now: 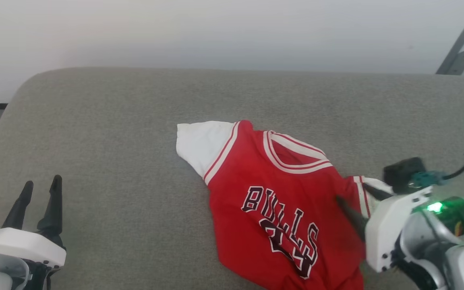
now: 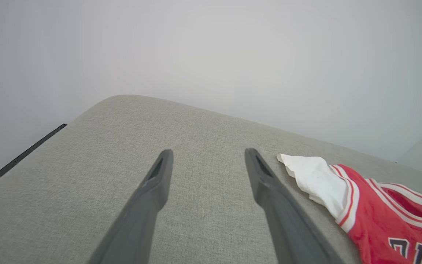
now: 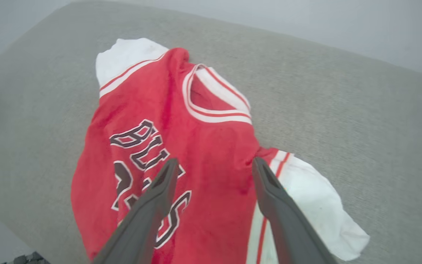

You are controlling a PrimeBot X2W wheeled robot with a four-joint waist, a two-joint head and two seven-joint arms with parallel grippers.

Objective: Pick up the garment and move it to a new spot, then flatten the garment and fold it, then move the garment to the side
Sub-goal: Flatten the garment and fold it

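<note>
The shirt (image 1: pixel 272 193) lies face up on the grey cushion (image 1: pixel 107 133), to the right of the middle in my head view. Its lower part runs off the bottom of that view. It is red and rumpled rather than flat, and the dark lettering (image 1: pixel 280 213) across the chest is creased, so the number under it is partly folded away. The striped collar (image 1: pixel 296 157) points toward the pale wall (image 1: pixel 232 32). One white sleeve (image 1: pixel 199 145) spreads out toward my left and the far side. The other sleeve (image 3: pixel 317 205) lies on my right, bunched where it meets the red cloth.

My right tool (image 1: pixel 351 191) is over that right edge of the shirt. In the right wrist view the right tool (image 3: pixel 214 161) has its two dark fingers spread wide. One is over the lettering and the other over the seam of the sleeve, with the shirt (image 3: pixel 203 146) lying loose beneath them. It has hold of nothing. The fingertips do not touch the cloth.

My left tool (image 1: pixel 42 180) is at the lower left, well apart from the shirt, over bare cushion. Seen from its own wrist, the left tool (image 2: pixel 208 151) is also spread wide and empty. The white sleeve of the shirt (image 2: pixel 390 220) lies just beside its right-hand finger there.
</note>
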